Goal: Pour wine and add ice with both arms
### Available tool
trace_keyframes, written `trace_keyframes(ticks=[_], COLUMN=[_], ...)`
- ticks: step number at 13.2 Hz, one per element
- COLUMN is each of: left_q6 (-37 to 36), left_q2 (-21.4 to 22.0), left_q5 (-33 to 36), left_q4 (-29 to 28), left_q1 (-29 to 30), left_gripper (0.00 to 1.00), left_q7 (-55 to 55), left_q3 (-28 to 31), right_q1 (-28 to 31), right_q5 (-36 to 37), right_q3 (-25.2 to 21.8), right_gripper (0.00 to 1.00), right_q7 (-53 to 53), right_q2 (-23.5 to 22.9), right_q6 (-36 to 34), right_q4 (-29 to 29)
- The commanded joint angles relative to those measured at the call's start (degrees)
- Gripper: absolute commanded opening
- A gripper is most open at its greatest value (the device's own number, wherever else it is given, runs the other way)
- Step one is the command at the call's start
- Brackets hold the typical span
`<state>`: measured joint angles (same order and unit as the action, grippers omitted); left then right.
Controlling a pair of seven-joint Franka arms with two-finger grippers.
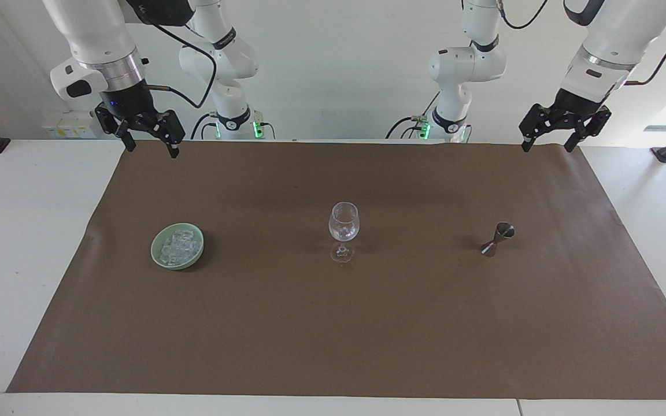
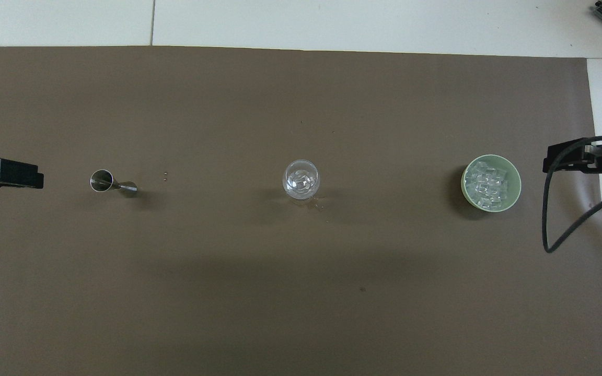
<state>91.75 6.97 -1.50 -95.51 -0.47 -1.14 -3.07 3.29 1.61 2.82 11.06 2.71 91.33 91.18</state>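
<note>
A clear stemmed glass (image 1: 344,228) stands upright mid-mat, with a few clear chunks inside; it also shows in the overhead view (image 2: 301,180). The ice (image 1: 180,244) is heaped in a pale green bowl (image 1: 156,257) toward the right arm's end; the overhead view shows the ice (image 2: 489,185) and the bowl (image 2: 464,189). A small steel jigger (image 1: 498,238) stands toward the left arm's end, also in the overhead view (image 2: 113,183). My right gripper (image 1: 149,145) hangs open and empty over the middle of the mat's right edge. My left gripper (image 1: 546,144) hangs open and empty over the middle of the mat's left edge.
A brown paper mat (image 1: 333,335) covers most of the white table (image 1: 15,242). Tiny droplets (image 2: 165,176) lie beside the jigger, and a few lie by the glass's foot. A black cable (image 2: 546,219) loops down from the right wrist.
</note>
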Motion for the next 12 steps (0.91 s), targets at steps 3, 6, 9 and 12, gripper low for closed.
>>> trace_keyframes(ticks=[3, 6, 9, 12], left_q6=[-0.3, -0.3, -0.3, -0.3], left_q2=[1.6, 1.6, 1.6, 1.6], left_q5=[0.1, 0.1, 0.1, 0.1], left_q4=[-1.4, -1.4, -1.4, -1.4], left_q1=[0.0, 0.0, 0.0, 0.0], left_gripper=[1.0, 1.0, 1.0, 1.0], left_q7=[0.5, 0.6, 0.6, 0.6], left_q3=[0.2, 0.1, 0.1, 0.1], right_q1=[-2.0, -3.1, -5.1, -5.9], right_q5=[0.2, 0.2, 0.2, 0.2], right_q3=[-2.7, -3.7, -5.2, -6.1], right_gripper=[1.0, 1.0, 1.0, 1.0], right_q7=[-1.5, -1.4, -1.3, -1.0], right_q2=[0.1, 0.2, 0.2, 0.2], right_q6=[0.3, 0.3, 0.3, 0.3], right_q4=[-0.2, 0.0, 0.1, 0.5])
